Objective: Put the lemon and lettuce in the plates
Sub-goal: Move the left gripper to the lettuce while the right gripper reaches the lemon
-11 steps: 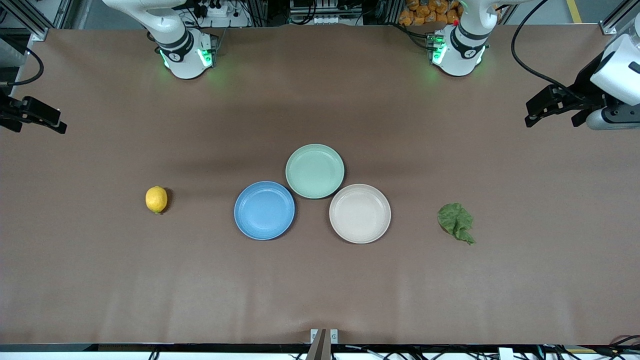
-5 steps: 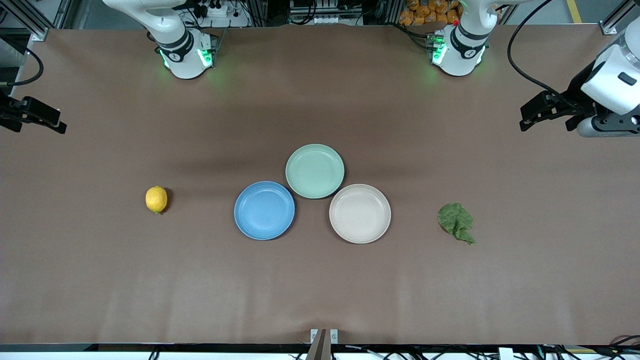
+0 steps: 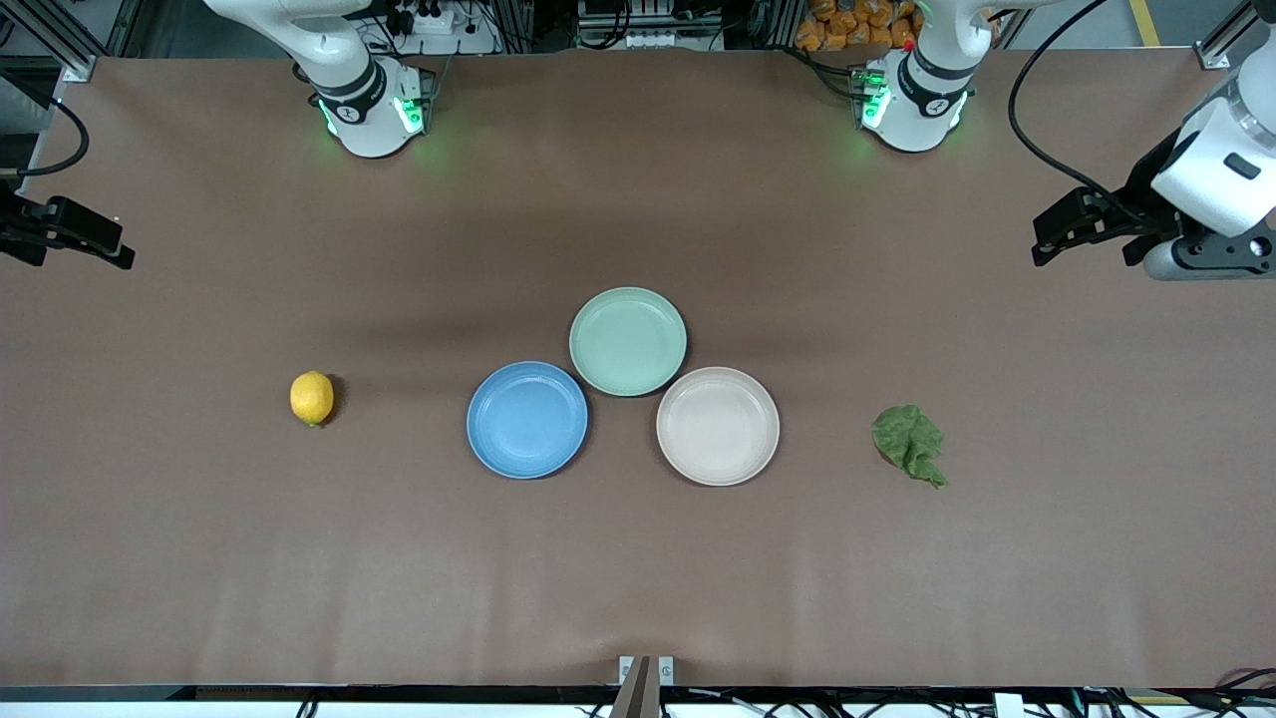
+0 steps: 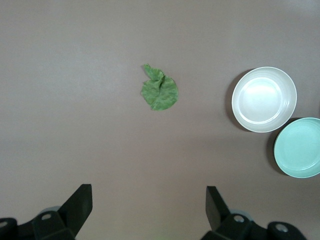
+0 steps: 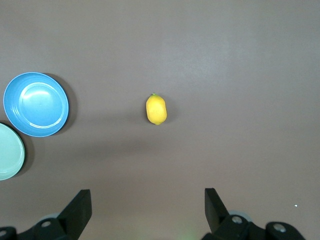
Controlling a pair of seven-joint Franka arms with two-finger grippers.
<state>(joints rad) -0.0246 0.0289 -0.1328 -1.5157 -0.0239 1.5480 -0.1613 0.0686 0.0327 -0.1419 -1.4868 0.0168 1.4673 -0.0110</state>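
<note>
The lemon (image 3: 312, 398) lies on the table toward the right arm's end, apart from the blue plate (image 3: 527, 420). The lettuce (image 3: 909, 443) lies toward the left arm's end, apart from the beige plate (image 3: 718, 426). Both plates are empty. My left gripper (image 3: 1083, 251) is open and empty, high over the table edge at its end. My right gripper (image 3: 75, 249) is open and empty, high over the other end. The left wrist view shows the open gripper (image 4: 148, 194), the lettuce (image 4: 160, 93) and the beige plate (image 4: 264, 99). The right wrist view shows the open gripper (image 5: 147, 196), the lemon (image 5: 156, 109) and the blue plate (image 5: 36, 104).
A pale mint-green plate (image 3: 628, 341), empty, touches both other plates and lies farther from the front camera than they do. It also shows in the left wrist view (image 4: 300, 147) and the right wrist view (image 5: 7, 150). Brown table surface surrounds the lemon and the lettuce.
My left gripper has shifted a little toward the table's middle. The right gripper, lemon, lettuce and plates have not moved.
</note>
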